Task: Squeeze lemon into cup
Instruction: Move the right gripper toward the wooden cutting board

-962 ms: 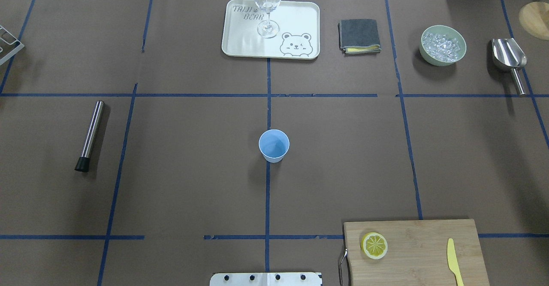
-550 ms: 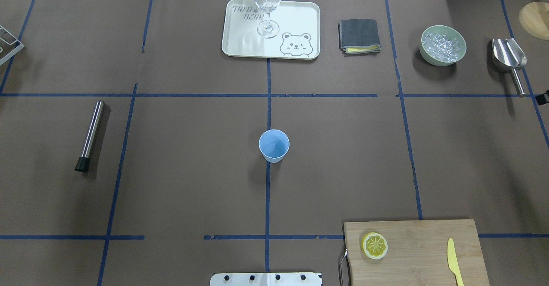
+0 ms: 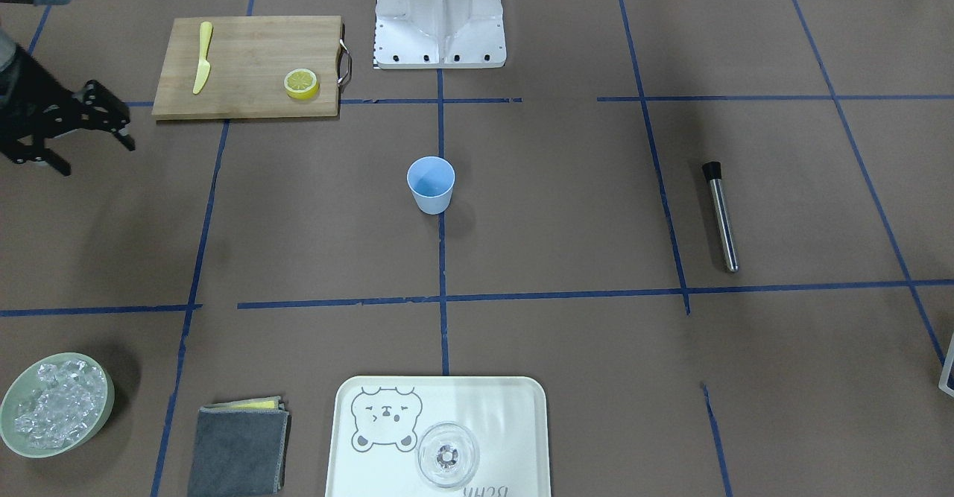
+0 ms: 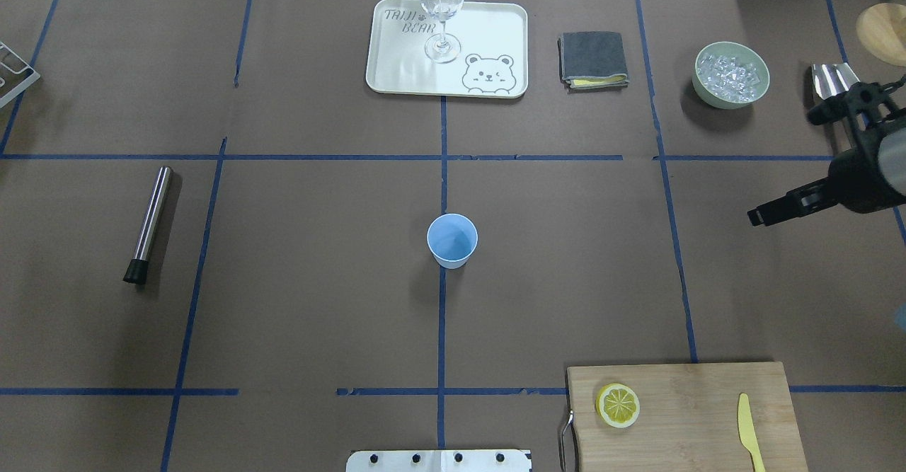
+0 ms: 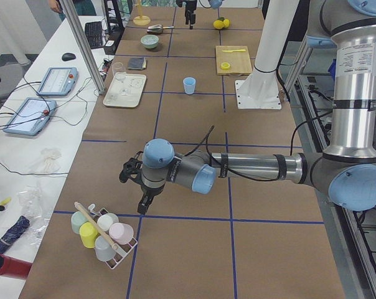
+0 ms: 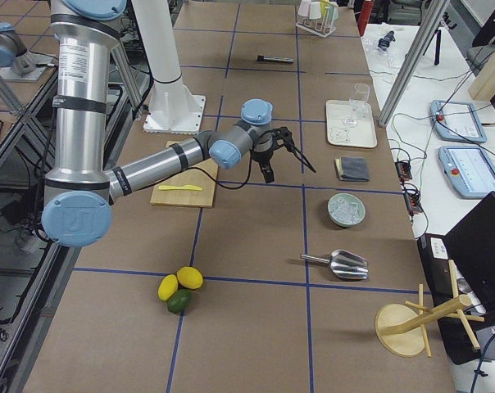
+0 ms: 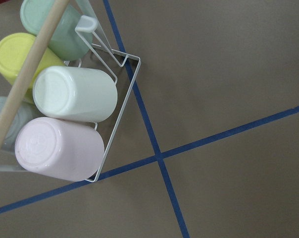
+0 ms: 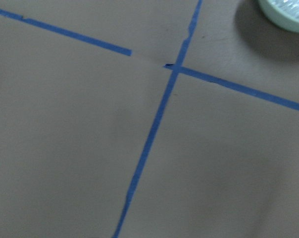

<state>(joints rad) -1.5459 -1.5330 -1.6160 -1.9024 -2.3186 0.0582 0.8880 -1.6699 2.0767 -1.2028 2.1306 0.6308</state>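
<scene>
- The lemon slice (image 4: 618, 405) is lying flat on the cutting board (image 4: 694, 387), roughly five o'clock from the cup (image 4: 452, 240) as seen from overhead.
- My right claw (image 4: 784, 168) is hanging at the cup's three o'clock, spread wide and gripping nothing.
- My left claw (image 5: 132, 193) is hovering beside a wire rack (image 7: 118, 119), and it is wide open.

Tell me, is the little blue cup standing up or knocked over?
Standing up. The cup sits on its narrower base, and its round open mouth faces up, so the overhead view looks straight into it.
</scene>
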